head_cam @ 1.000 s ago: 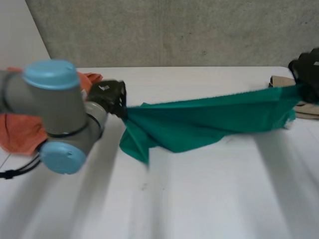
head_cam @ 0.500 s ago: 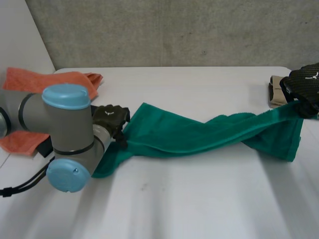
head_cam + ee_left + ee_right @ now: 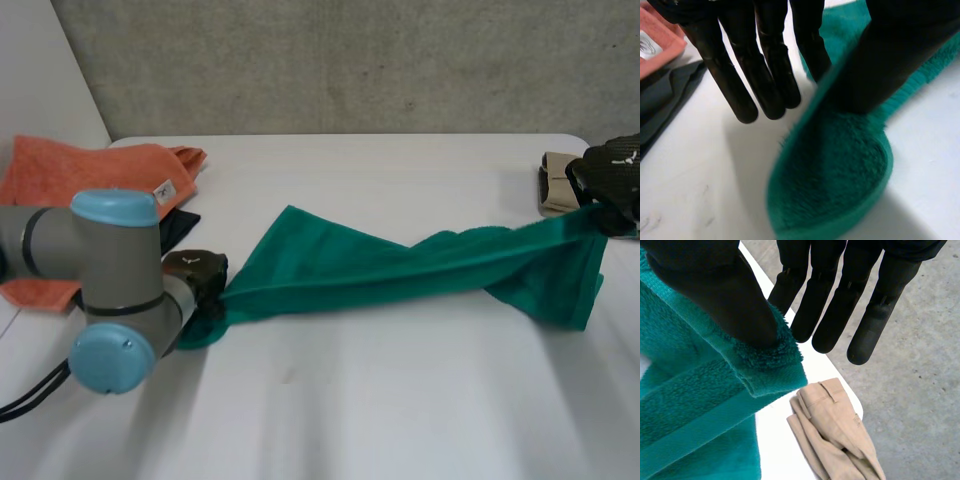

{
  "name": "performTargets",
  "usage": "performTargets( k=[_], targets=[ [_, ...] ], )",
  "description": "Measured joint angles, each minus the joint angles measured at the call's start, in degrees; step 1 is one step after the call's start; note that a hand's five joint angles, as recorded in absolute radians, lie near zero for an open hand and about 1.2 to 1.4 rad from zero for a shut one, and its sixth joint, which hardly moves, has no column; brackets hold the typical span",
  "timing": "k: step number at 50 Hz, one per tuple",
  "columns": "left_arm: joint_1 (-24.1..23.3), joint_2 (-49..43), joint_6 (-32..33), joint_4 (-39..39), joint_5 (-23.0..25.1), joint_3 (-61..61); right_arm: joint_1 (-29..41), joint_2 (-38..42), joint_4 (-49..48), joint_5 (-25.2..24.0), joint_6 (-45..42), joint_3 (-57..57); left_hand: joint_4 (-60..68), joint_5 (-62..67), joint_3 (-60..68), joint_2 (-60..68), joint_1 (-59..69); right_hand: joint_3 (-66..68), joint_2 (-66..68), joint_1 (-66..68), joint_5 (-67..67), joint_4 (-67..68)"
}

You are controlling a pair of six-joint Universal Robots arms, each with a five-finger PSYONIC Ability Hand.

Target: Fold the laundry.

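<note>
A green towel (image 3: 400, 270) stretches twisted across the white table (image 3: 400, 410) between my two hands. My left hand (image 3: 195, 272) is low at the towel's left end, which rests on the table. In the left wrist view the thumb (image 3: 890, 55) presses the green towel (image 3: 840, 170) against the straight fingers (image 3: 765, 75), and the towel's end sticks out past them. My right hand (image 3: 612, 172) holds the right end up off the table. In its wrist view the thumb (image 3: 710, 295) pinches a corner of the towel (image 3: 695, 405) against the straight fingers (image 3: 830, 305).
An orange towel (image 3: 90, 175) lies at the back left with a dark cloth (image 3: 178, 228) by it, close to my left arm. A folded beige garment (image 3: 555, 185) sits at the table's right edge, under my right hand. The table's right edge drops to a concrete floor (image 3: 920, 390).
My left hand has come down, nearer and leftward with the towel's end, so the towel now lies drawn out long and low. The right hand has barely moved.
</note>
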Motion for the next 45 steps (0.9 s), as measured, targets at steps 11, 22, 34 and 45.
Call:
performTargets(
  k=[11, 22, 34, 45],
  targets=[
    [1.38, -3.85, 3.88, 7.90, 0.10, 25.08, 1.00, 9.83, -16.10, 7.11, 3.95, -12.72, 7.43, 5.13, 7.22, 7.27, 2.42, 0.05, 0.19, 0.01, 0.00, 0.02],
    [2.17, -0.05, 10.25, 38.84, 0.26, 37.92, 3.75, 13.44, -46.05, 15.26, 16.37, -25.38, 7.44, 6.22, 7.26, 7.29, 2.43, 0.06, 0.19, 0.33, 0.79, 0.07],
    [1.97, 4.40, 11.15, 35.05, 0.29, 18.59, 5.30, 13.59, -39.70, 10.71, 17.05, -19.16, 7.47, 6.57, 7.43, 7.41, 2.43, 0.06, 0.19, 0.33, 0.97, 0.07],
    [1.82, 5.94, 19.84, 34.18, 0.55, -6.58, 4.81, 20.32, -20.38, 5.61, 12.22, -7.27, 7.67, 6.57, 7.43, 7.43, 2.43, 0.07, 0.19, 0.33, 0.97, 0.08]
  ],
)
